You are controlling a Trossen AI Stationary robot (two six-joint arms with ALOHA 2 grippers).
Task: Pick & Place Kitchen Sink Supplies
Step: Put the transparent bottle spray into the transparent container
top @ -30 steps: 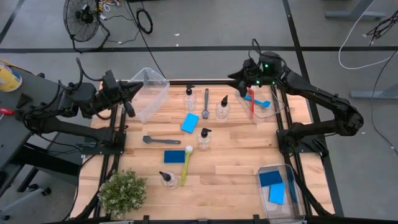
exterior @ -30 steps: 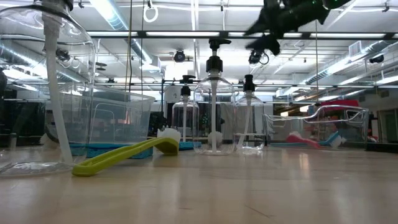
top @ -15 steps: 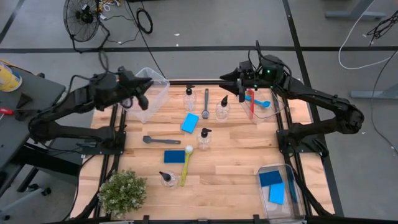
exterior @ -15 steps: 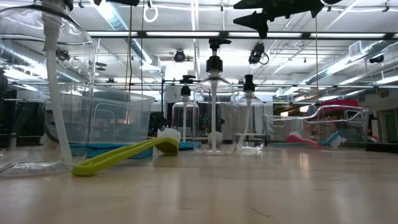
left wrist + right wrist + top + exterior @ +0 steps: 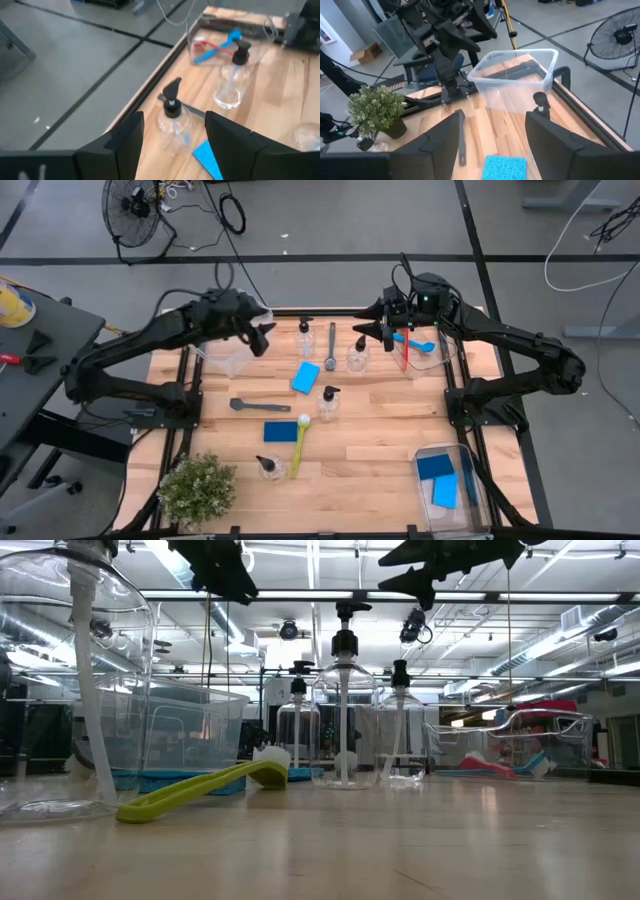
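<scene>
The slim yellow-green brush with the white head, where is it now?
High view: the yellow-green brush lies near the table's middle, beside a flat blue sponge.

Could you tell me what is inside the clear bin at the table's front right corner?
The clear bin holds two blue sponges and a blue brush alongside them. Whether anything lies under them cannot be seen.

The left claw [image 5: 262, 338] now reaches in over the worktop's [image 5: 380, 440] rear-left part, past the clear bin [image 5: 228, 355] it earlier hung outside of, fingers parted, heading toward 3 o'clock. The right claw [image 5: 372, 320] has drifted a little toward 9 o'clock, above the bottle [image 5: 357, 353], its fingers spread.
</scene>
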